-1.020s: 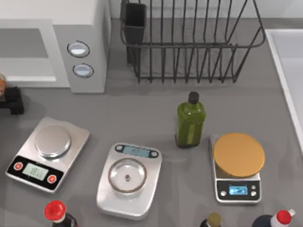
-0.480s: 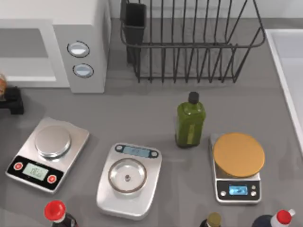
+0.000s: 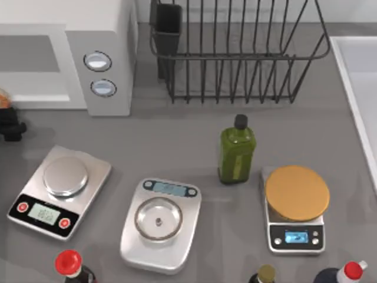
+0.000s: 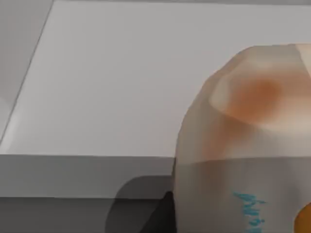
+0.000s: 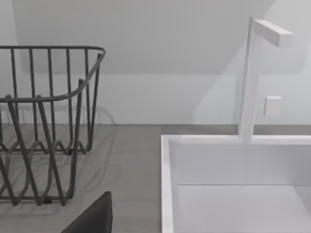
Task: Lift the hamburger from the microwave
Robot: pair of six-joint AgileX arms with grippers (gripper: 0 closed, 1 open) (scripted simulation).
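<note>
The hamburger [image 3: 3, 99] is a small orange-tan bun at the top view's far left edge, in front of the white-grey microwave [image 3: 106, 35] and its open cavity. My left gripper [image 3: 9, 125] is the black shape just below the bun, shut on it. In the left wrist view the hamburger [image 4: 248, 131] looms very close, with the microwave's pale floor [image 4: 107, 82] behind it. A dark part of my right gripper [image 5: 92, 216] shows in the right wrist view, far from the microwave.
Three silver kitchen scales [image 3: 59, 191] [image 3: 160, 224] [image 3: 296, 209] stand in the foreground, the right one bearing a flat orange disc. A green bottle [image 3: 237, 150] stands mid-table, a wire rack [image 3: 235, 53] behind it, a white sink [image 5: 233, 184] at right. Bottle tops line the front edge.
My left gripper has slid further toward the left edge, and the hamburger has shifted slightly with it. Nothing else has moved.
</note>
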